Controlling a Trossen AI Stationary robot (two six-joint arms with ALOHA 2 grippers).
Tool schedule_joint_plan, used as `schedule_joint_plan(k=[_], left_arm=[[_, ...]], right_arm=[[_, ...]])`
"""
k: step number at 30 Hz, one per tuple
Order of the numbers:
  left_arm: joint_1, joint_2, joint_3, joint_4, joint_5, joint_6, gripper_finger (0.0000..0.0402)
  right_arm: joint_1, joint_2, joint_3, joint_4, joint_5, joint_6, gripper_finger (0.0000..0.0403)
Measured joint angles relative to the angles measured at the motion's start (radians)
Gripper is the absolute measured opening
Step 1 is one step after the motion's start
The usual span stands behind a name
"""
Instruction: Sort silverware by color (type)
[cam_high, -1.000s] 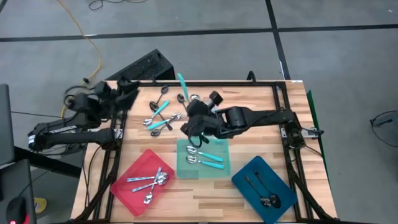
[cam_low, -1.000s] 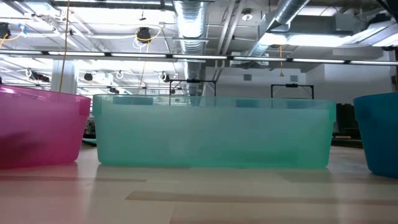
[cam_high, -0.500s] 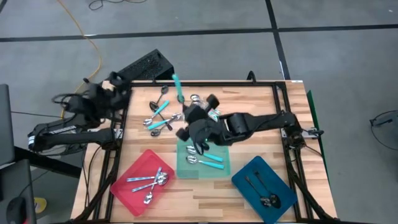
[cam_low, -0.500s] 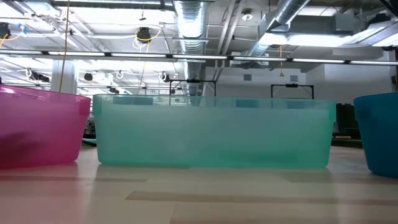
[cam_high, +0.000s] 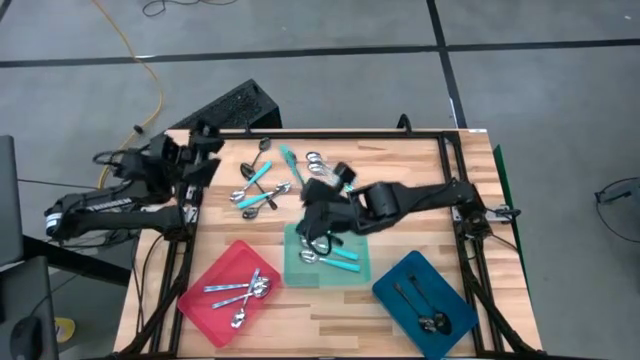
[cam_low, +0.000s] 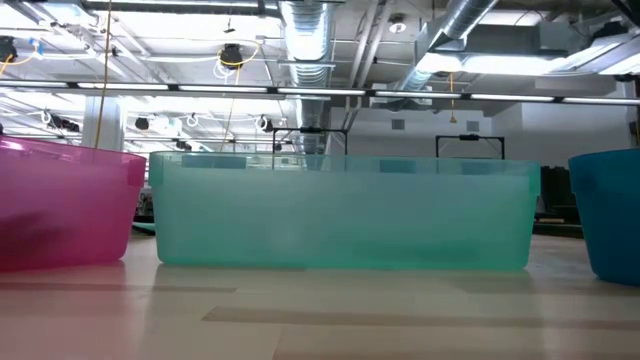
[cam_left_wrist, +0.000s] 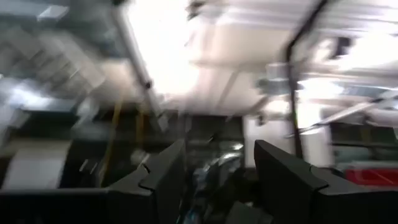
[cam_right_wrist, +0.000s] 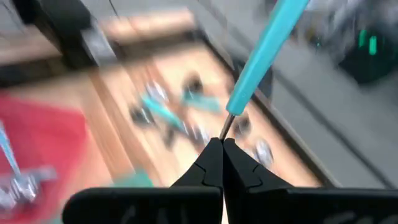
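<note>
turquoise spoon (cam_right_wrist: 266, 45) is riding pinched in the right gripper (cam_right_wrist: 221, 148) over the teal tray (cam_high: 300, 272); the thin grip is risking a slip.

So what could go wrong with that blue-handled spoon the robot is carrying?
The right hand pinches the turquoise-handled silver spoon only at its thin neck, so it might swing or slip out before it reaches the see-through teal plastic tray. The spoon sticks up long, and if it drops early it could land back among the loose pile of unsorted spoons.
</note>
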Motion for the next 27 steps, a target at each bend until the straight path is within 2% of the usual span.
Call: schedule_joint_plan(k=[2, 5, 9, 12, 15, 18, 23, 27], left_arm=[[0.0, -0.01, 0.0, -0.099, -0.039, -0.019, 0.018], [-0.006, -0.02, 0.0, -0.291, -0.084, -0.047, 0.018], [-0.014, -0.02, -0.001, -0.501, -0.18, -0.174, 0.018], [-0.015, -0.021, -0.001, -0.593, -0.192, -0.197, 0.018], [-0.015, -0.019, -0.001, -0.64, -0.204, -0.198, 0.018], [-0.015, -0.019, -0.001, -0.647, -0.216, -0.215, 0.018], [-0.015, -0.024, -0.001, -0.635, -0.233, -0.219, 0.018], [-0.015, -0.024, -0.001, -0.636, -0.251, -0.212, 0.018]], right_arm=[[-0.017, -0.001, -0.014, -0.129, -0.062, 0.052, 0.0017], [-0.04, 0.024, -0.034, -0.26, -0.154, -0.027, 0.0017], [-0.069, 0.071, -0.033, -0.252, -0.295, -0.256, 0.0017], [-0.087, 0.107, -0.03, -0.204, -0.381, -0.408, 0.0017], [-0.104, 0.14, -0.037, -0.113, -0.488, -0.512, 0.0017], [-0.117, 0.149, -0.075, -0.034, -0.629, -0.545, 0.0017], [-0.118, 0.123, -0.159, -0.016, -0.682, -0.562, 0.0017], [-0.098, 0.079, -0.277, 0.009, -0.708, -0.55, 0.0017]])
